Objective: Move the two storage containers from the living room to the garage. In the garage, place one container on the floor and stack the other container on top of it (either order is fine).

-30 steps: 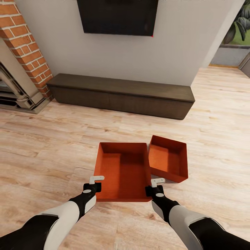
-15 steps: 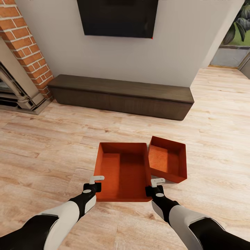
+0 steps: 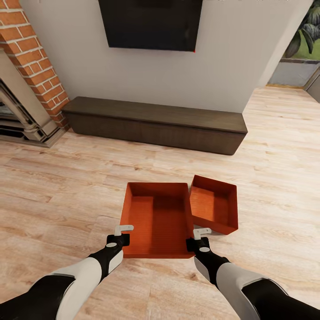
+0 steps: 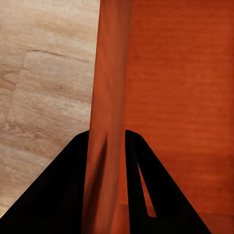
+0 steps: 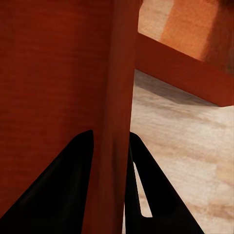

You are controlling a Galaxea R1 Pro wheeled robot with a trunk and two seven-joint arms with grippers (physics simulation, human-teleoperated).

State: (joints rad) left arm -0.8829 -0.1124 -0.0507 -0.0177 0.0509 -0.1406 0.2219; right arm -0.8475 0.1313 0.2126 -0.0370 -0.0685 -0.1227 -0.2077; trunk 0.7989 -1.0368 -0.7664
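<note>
Here, from the head view, I have the near storage container [image 3: 155, 220] up above the living room's plank floor [image 3: 66, 186], its twin [image 3: 213, 210] just beside. My left pincer [image 4: 107, 146] pinches one thin side wall, my right pincer [image 5: 111, 146] the other; uneven lifting could let either wall slip free.

No readable text, label, brand, number or sign is showing on anything in these views.
</note>
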